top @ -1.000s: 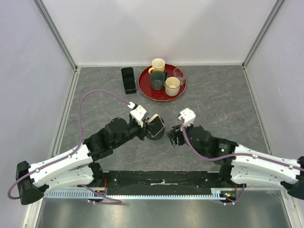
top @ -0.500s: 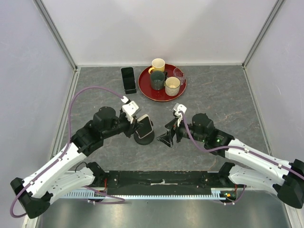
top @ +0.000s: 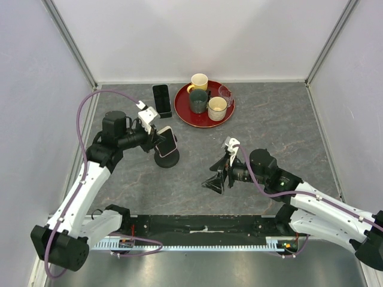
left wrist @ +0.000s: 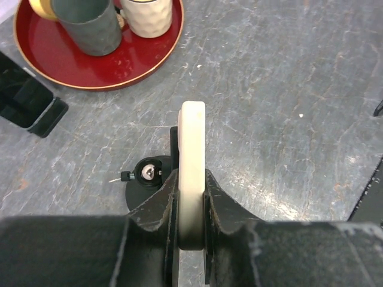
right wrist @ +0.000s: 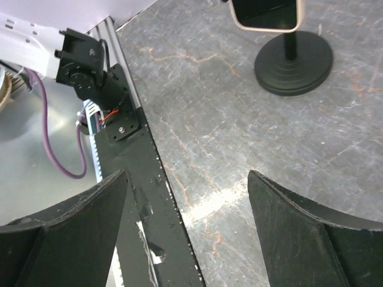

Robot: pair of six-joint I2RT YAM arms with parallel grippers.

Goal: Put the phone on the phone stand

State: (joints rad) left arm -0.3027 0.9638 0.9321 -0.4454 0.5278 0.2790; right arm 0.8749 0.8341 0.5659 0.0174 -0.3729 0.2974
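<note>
My left gripper point(top: 160, 139) is shut on the phone point(top: 167, 142), a black-screened phone with a cream case edge, held upright over the phone stand point(top: 167, 160). In the left wrist view the phone's cream edge point(left wrist: 192, 128) runs between the jaws of the left gripper point(left wrist: 191, 179). The stand's post top point(left wrist: 147, 172) and round base lie just to its left. I cannot tell whether the phone rests on the holder. My right gripper point(top: 216, 177) hangs open to the right, apart from both. Its wrist view shows the phone point(right wrist: 266, 13) above the stand's disc base point(right wrist: 293, 64), beyond the open right gripper point(right wrist: 187, 176).
A red tray point(top: 187, 113) with four cups stands at the back, also in the left wrist view as the tray point(left wrist: 90, 81). A black slab point(top: 161, 100) lies left of it. The black base rail point(right wrist: 134, 173) runs under the right gripper.
The left gripper has moved left and toward the back with the phone, and the stand has shifted along under it. The right gripper has opened wide and moved a little toward the front.
</note>
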